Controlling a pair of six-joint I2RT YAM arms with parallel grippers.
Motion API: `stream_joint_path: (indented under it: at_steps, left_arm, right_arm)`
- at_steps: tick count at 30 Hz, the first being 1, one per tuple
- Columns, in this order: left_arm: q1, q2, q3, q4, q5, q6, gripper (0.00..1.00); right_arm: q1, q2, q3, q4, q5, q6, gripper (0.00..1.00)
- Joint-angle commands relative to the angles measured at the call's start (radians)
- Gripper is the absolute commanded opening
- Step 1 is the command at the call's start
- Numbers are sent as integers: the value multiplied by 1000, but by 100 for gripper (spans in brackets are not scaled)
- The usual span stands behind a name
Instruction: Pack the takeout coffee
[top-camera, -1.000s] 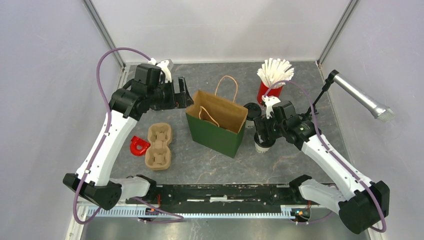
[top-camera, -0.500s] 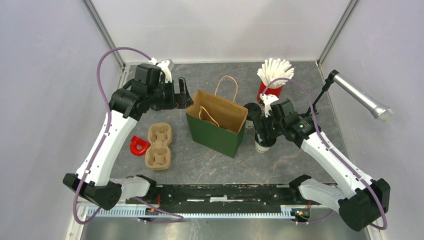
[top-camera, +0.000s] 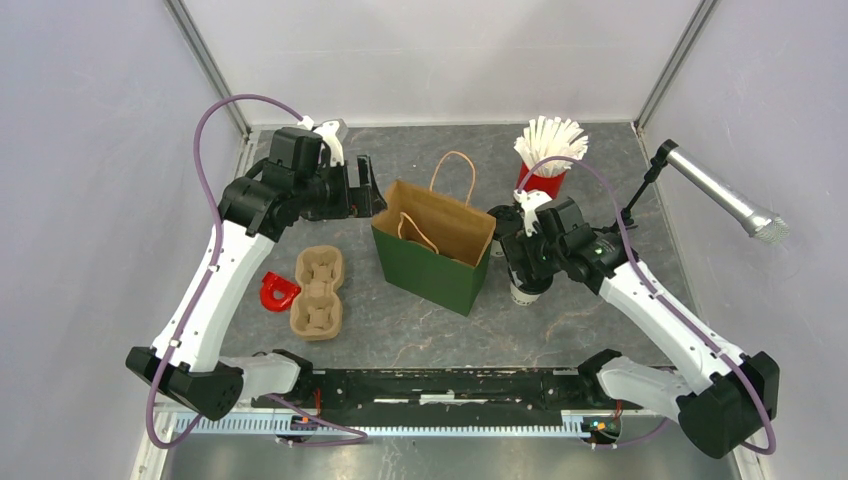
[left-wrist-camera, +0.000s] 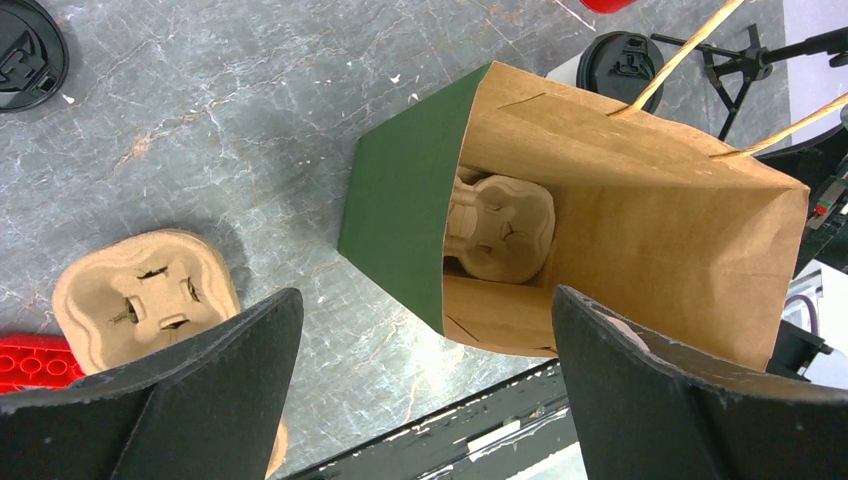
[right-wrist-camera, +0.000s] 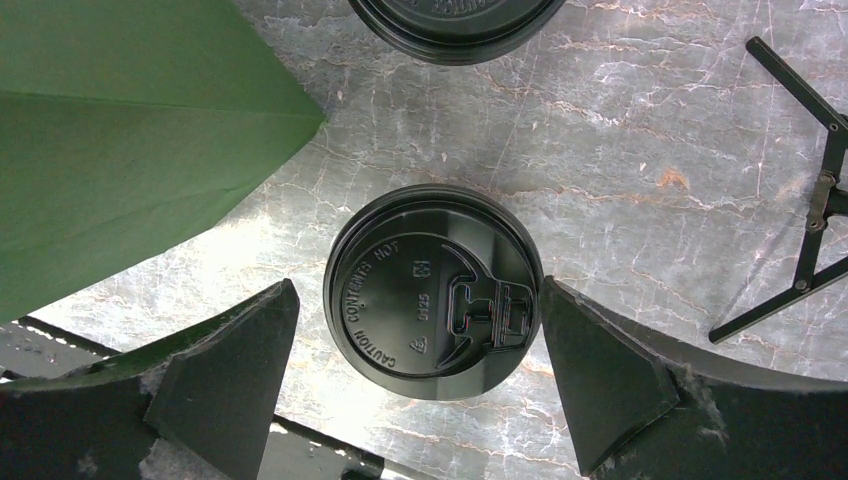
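**Top view.** Near cup (top-camera: 522, 292) stood upright on the counter (top-camera: 600, 150), just right of the bag (top-camera: 430, 262) and directly beneath the right jaws. Second cup (top-camera: 503, 221) stood just behind it, by the bag's far right corner. Left jaws hung at the bag's far left corner, well apart from both cups. Right arm judged much the nearer.

**Left wrist view.** Left jaws spread wide, nothing between them. Looked down into the open bag (left-wrist-camera: 640, 230), with a carrier (left-wrist-camera: 500, 225) lying on its floor. One cup lid (left-wrist-camera: 622, 66) showed beyond the bag's far edge.

**Right wrist view.** Right jaws stood wide apart, one on each side of the near cup's lid (right-wrist-camera: 432, 292), gripping nothing. Lid filled nearly the whole gap, with the cup's axis pointing straight up at the camera. Could not tell whether either jaw touched the rim. Straight descent judged enough for a grasp, with little room to spare on either side.
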Motion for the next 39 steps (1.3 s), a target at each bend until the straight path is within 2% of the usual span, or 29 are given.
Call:
stream_joint_path:
  at_steps: [1,10,25,39]
  left_arm:
    - [2,-21,-7,-1,3,52,100]
    - [3,-23,-7,-2,-4,55,100]
    - [3,-38,-14,-5,-14,51,100]
    - [3,-42,-13,-17,-38,43,100]
  right_arm:
    - [10,15,4,14,29,-11,98]
    - [15,13,7,13,81,-11,95]
    - [16,24,-32,36,66,-21,94]
    - [16,5,-69,60,69,-15,81]
